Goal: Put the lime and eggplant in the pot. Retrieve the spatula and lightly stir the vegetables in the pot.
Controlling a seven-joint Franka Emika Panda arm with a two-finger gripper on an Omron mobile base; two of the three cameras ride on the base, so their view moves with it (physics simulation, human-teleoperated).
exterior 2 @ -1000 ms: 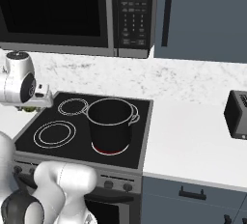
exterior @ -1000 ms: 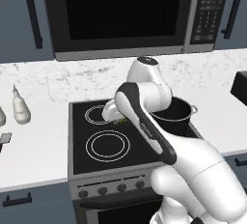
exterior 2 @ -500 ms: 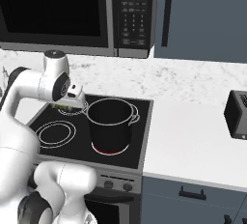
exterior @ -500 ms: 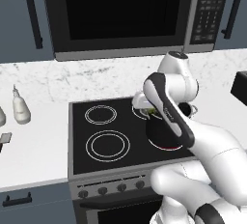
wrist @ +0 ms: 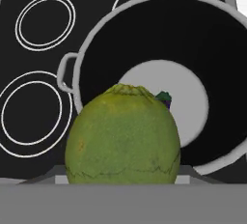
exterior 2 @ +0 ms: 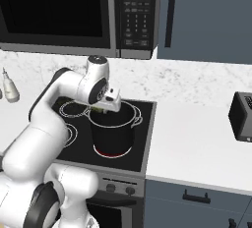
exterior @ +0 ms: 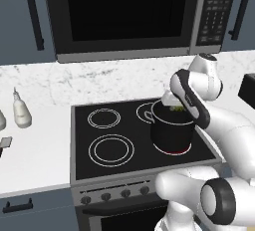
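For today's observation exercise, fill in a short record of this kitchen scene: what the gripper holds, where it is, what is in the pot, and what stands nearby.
gripper: over the pot's rim, shut on the lime
lime: yellow-green, held above the pot's opening, not yet dropped
pot: black, silvery rim, on the stove's front right burner, which glows red
pot contents: a small purple bit with a green cap peeks out behind the lime, likely the eggplant
stove: black glass top, other rings bare
counter left of stove: white bottle
above stove: microwave
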